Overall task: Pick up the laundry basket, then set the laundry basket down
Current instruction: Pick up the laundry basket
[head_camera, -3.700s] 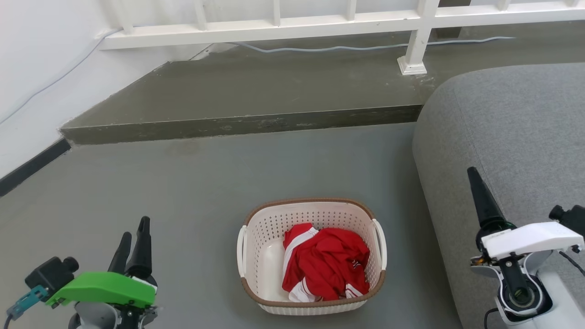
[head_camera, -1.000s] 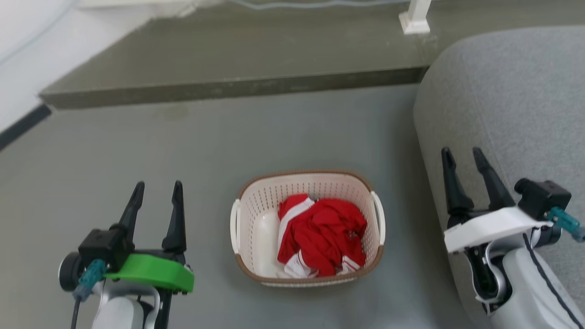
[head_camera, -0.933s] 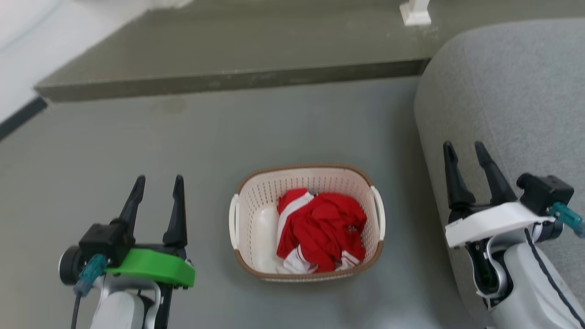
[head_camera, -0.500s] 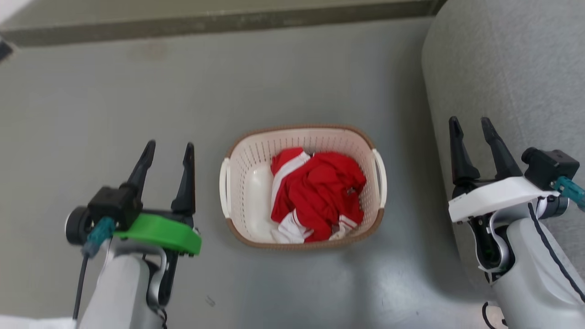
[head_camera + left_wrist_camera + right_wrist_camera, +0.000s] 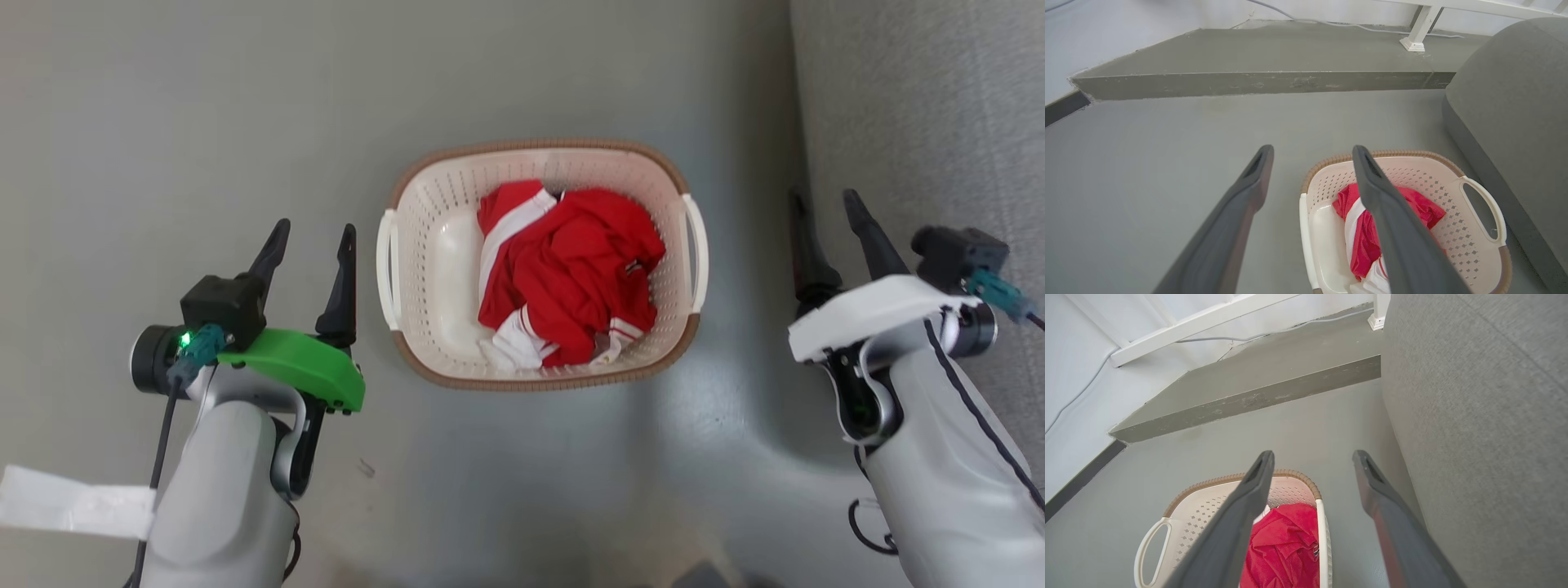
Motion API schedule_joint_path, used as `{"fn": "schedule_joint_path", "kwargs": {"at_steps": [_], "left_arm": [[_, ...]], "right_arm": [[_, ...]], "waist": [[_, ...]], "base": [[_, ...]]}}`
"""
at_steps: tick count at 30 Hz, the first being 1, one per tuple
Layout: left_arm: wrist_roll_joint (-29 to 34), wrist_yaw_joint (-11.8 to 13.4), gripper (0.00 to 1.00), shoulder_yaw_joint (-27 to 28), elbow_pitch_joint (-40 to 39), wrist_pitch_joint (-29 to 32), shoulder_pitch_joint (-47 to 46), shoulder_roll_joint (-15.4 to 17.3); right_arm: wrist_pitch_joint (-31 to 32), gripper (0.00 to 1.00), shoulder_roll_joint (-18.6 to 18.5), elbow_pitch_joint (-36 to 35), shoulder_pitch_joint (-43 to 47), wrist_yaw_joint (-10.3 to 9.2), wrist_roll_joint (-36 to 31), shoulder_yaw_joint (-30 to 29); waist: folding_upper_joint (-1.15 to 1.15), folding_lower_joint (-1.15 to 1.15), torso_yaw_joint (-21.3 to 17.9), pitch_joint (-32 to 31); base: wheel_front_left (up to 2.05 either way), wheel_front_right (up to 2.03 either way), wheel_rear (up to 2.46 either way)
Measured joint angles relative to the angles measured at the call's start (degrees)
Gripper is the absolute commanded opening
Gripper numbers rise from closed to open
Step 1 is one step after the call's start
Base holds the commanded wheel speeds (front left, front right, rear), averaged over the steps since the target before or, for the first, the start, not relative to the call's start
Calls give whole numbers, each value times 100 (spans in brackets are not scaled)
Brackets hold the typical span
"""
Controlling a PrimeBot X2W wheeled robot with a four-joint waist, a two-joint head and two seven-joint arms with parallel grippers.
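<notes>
Now | left hand [image 5: 315,227] wide, right hand [image 5: 823,198] wide | both nearer laundry basket [image 5: 445,253] | view tilted down

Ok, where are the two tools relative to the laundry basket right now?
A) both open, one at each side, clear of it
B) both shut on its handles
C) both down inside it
A: in the head view the left tool and right tool stand open beside the laundry basket, with floor showing between each and its handles.
</notes>
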Motion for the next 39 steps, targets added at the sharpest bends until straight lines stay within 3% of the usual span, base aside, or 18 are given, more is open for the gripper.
{"fn": "schedule_joint_path", "kwargs": {"at_steps": [21,39], "left_arm": [[-110,-149,100,-359,1647,235,-1593,-53],[-872,-201,100,-1107,2509,668,-2537,-77]], "right_arm": [[348,100,202,1610,-1399,86,148,125],[454,100,291,2502,-2397,278,151,539]], "waist": [[0,0,63,1329],[0,0,110,2277]], "base": [[0,0,0],[0,0,0]]}}
